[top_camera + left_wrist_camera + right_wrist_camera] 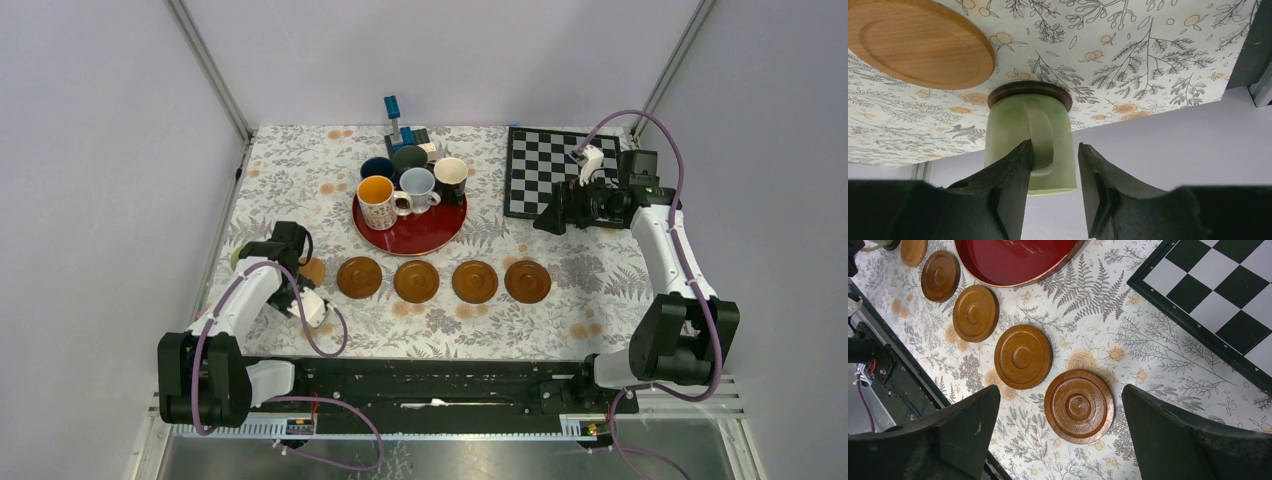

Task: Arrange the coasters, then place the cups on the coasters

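1. Tan coaster (913, 42) lies beyond the fingers (1008, 180) of my left gripper (1055, 147), beside a dark coaster (1029, 91).
2. Green mug (1013, 135) stands upright on the dark one, handle between those parted fingers.
3. My right gripper (1060, 390) is spread wide.

coasters (1023, 356) in a row, red tray (1008, 265), chessboard (1218, 295), maybe cup (878, 244)

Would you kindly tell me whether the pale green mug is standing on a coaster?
Yes, the pale green mug rests with its base on a dark brown coaster in the left wrist view.
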Tool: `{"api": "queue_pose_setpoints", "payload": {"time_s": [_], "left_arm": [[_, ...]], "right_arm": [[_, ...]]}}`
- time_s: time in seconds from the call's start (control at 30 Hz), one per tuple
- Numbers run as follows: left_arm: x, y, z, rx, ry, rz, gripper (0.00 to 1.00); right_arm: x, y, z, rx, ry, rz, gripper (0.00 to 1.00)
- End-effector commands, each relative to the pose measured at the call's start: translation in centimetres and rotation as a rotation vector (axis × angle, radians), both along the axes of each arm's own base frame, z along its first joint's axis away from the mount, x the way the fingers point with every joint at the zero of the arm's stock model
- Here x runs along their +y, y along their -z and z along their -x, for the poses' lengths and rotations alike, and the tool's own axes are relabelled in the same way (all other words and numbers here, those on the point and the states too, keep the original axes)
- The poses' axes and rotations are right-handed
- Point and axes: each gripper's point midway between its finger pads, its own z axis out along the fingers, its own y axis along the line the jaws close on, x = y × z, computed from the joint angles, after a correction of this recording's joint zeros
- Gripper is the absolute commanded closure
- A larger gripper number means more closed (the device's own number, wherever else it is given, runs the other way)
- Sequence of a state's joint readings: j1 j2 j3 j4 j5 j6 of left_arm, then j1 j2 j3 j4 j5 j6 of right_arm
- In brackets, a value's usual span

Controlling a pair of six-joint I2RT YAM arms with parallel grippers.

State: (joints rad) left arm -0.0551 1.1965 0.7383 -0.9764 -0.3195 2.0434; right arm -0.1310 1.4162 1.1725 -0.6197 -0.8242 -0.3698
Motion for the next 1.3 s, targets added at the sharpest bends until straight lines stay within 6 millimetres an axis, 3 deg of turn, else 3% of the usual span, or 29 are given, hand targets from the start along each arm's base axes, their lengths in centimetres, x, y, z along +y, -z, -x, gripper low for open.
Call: {"api": "queue_pose_setpoints", "payload": {"time_s": [0.0, 0.37, 0.6, 0.7, 0.8, 0.97, 1.13, 1.27], "left_arm": [[-0.4, -1.1, 0.4, 0.010, 0.035, 0.009, 0.58], [-3.0, -5.1, 0.1, -0.031, -0.023, 0.006, 0.50], [-6.7, -8.5, -2.2, -0.078, -0.123, 0.060, 0.44], [-10.7, -11.4, -5.8, -0.163, -0.191, 0.194, 0.43], [-16.4, -14.5, -10.1, -0.249, -0.236, 0.390, 0.41], [-25.7, -17.4, -14.0, -0.273, -0.129, 0.604, 0.41], [-33.2, -17.9, -16.6, -0.205, 0.017, 0.787, 0.42], [-37.0, -15.3, -17.4, -0.152, 0.117, 0.798, 0.43]], "right_arm": [[0.2, -1.0, 0.5, -0.030, -0.008, -0.011, 0.02], [0.4, -1.0, 0.5, -0.017, -0.011, -0.024, 0.02], [0.3, -1.1, 0.5, -0.013, -0.004, -0.021, 0.02], [0.2, -1.2, 0.6, -0.008, 0.005, -0.018, 0.02], [0.3, -1.6, 0.6, -0.009, 0.019, -0.027, 0.02], [0.3, -2.2, 0.7, -0.004, 0.039, -0.035, 0.02], [0.1, -1.7, 1.3, 0.006, 0.055, -0.020, 0.02], [0.1, -1.5, 1.3, -0.001, 0.085, -0.032, 0.02]]}}
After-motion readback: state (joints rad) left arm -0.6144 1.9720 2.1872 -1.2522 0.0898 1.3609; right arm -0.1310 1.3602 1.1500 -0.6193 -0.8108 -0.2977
